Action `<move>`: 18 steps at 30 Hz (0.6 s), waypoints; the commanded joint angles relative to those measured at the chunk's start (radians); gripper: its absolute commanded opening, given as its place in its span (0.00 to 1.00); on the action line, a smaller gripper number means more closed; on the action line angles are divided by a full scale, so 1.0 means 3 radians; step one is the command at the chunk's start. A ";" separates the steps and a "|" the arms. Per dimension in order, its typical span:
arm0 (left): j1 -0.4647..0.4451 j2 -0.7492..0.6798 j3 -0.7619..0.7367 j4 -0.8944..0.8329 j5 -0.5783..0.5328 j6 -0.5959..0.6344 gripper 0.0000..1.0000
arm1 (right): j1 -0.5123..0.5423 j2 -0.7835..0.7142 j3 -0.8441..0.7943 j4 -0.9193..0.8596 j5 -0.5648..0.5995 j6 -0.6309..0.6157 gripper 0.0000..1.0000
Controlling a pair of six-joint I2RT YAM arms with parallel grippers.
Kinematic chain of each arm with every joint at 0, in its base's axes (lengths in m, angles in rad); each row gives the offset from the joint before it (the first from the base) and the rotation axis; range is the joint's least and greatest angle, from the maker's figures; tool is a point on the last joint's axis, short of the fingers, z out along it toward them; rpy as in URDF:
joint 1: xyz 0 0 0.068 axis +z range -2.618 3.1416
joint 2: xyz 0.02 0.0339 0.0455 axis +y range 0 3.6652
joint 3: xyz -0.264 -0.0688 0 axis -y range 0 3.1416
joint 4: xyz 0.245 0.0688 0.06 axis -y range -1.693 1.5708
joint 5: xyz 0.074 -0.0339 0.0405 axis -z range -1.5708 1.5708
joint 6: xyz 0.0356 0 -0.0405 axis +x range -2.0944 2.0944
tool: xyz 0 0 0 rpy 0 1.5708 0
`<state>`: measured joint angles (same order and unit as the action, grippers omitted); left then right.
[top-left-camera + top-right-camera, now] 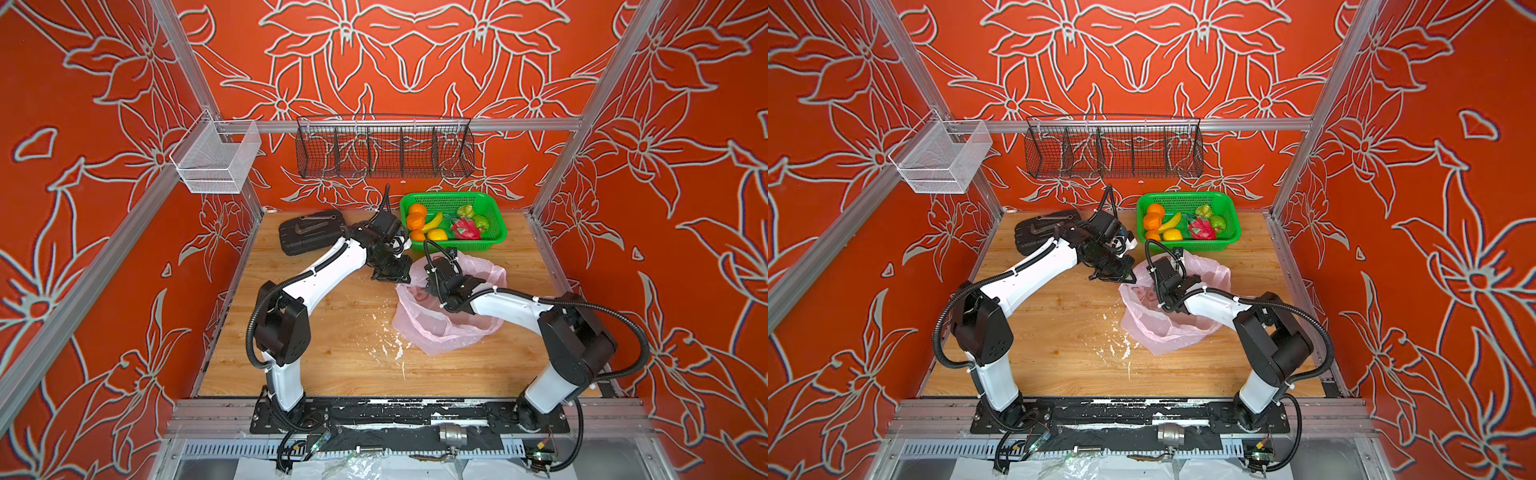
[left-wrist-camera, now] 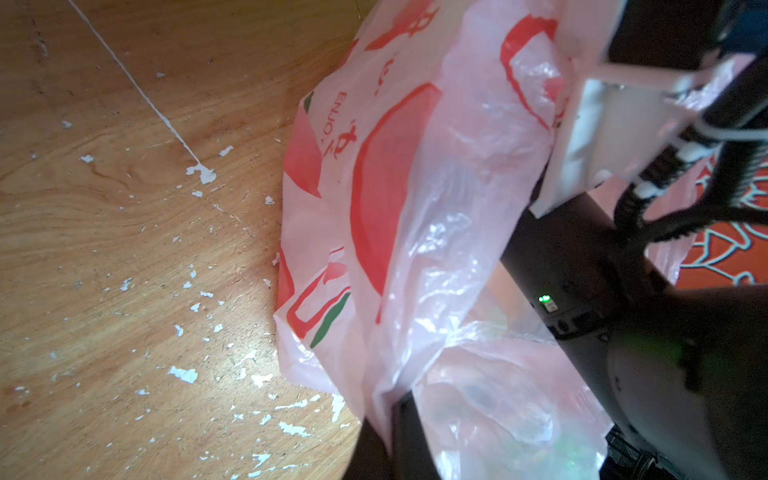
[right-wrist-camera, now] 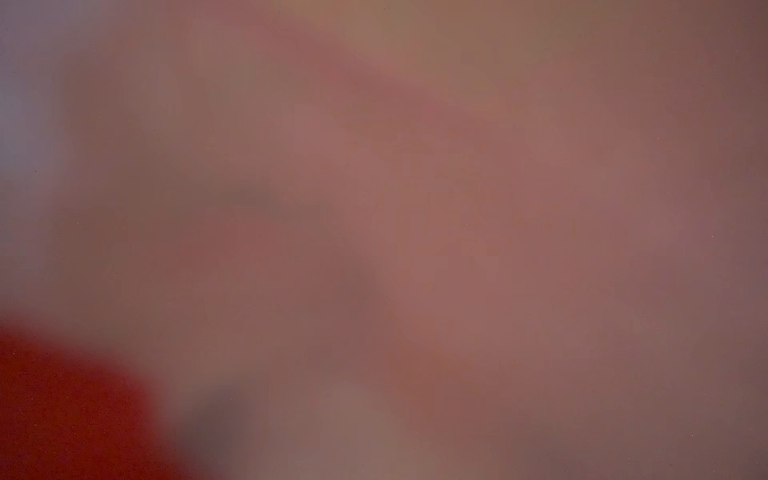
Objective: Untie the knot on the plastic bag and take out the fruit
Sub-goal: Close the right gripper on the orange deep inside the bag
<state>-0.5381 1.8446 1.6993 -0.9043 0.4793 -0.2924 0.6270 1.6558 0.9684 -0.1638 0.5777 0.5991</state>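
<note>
The left hand [image 1: 399,274] is pinching the rim of the thin translucent pink plastic bag [image 1: 440,332]; the right hand [image 1: 432,289] is sitting inside, its state impossible to tell.

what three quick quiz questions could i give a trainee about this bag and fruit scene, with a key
1. True or false: the plastic bag is closed at its mouth.
2. Where does the visible fruit lie? A: in the green basket; B: in the black wire rack; C: loose on the table.
3. Which claw reaches into the bag's mouth?
Key: 1 false, the mouth gapes open. 2 A. 3 the right claw; its tips are hidden inside the bag.
</note>
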 commanded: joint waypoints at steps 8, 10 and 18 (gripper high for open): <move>-0.0028 -0.0094 -0.0082 -0.0038 0.0073 0.0039 0.00 | -0.0201 0.0391 0.0120 -0.0057 0.0129 0.0254 0.91; -0.0035 -0.0082 -0.0077 -0.0043 0.0083 0.0047 0.00 | -0.0224 0.0514 0.0191 -0.0149 0.0061 0.0296 0.89; -0.0047 -0.0033 -0.0100 -0.0038 0.0039 0.0057 0.01 | -0.0237 0.0519 0.0099 0.0092 -0.0184 0.0162 0.59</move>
<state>-0.5491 1.8446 1.6787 -0.8886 0.4923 -0.2886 0.5648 1.8183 1.0050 -0.1371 0.5575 0.6407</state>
